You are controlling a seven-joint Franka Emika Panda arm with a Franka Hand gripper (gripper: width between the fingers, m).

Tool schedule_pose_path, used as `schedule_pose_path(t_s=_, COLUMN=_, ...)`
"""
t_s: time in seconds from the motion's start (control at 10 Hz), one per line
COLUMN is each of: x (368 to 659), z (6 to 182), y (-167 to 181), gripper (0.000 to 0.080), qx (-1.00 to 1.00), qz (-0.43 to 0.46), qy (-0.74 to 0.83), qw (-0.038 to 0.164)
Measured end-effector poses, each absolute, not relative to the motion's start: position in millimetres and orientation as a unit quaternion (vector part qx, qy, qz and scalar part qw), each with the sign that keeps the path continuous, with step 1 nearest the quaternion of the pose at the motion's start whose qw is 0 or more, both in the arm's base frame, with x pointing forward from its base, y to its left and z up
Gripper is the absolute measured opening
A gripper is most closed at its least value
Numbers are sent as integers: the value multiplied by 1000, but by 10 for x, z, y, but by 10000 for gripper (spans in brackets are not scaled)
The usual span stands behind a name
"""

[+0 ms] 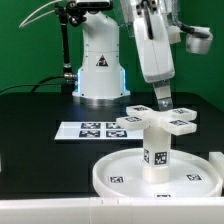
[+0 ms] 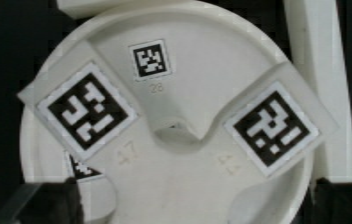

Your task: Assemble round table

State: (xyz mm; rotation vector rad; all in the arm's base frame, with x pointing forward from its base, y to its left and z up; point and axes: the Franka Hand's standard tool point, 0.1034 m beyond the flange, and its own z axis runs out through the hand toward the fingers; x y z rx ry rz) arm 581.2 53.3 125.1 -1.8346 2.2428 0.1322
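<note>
Exterior view: a large rimmed round disc [image 1: 150,172] lies on the black worktop [image 1: 35,140] at the near right, its rim partly hidden by the white rail along the picture's near edge. A short cylindrical leg [image 1: 157,143] stands upright at its middle, carrying the cross-shaped foot [image 1: 158,118]. The claw [image 1: 160,100] hangs just above the foot, apparently apart from it. The marker board [image 1: 95,129] lies farther left, with bare worktop around it.

Wrist view: the foot's tagged arms [image 2: 164,115] fill the picture; the claw's dark fingertips [image 2: 22,205] stand wide, gripping nothing.
</note>
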Motion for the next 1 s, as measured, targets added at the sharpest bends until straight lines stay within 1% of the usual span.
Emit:
schedule_pose_path(t_s=0.3, x=5795, z=1264, y=576, gripper=649, qx=-733, qz=45, qy=669, qw=118)
schedule_pose_path(t_s=0.5, x=5825, z=1282, y=667, gripper=649, qx=-811, qz=49, qy=573, qw=110)
schedule_pose_path(t_s=0.6, x=5820, z=1287, y=708, gripper=649, qx=-852, qz=50, qy=511, qw=101)
schedule_pose_path(t_s=1.0, x=5823, z=1287, y=710, gripper=649, qx=-920, qz=35, qy=377, qw=104)
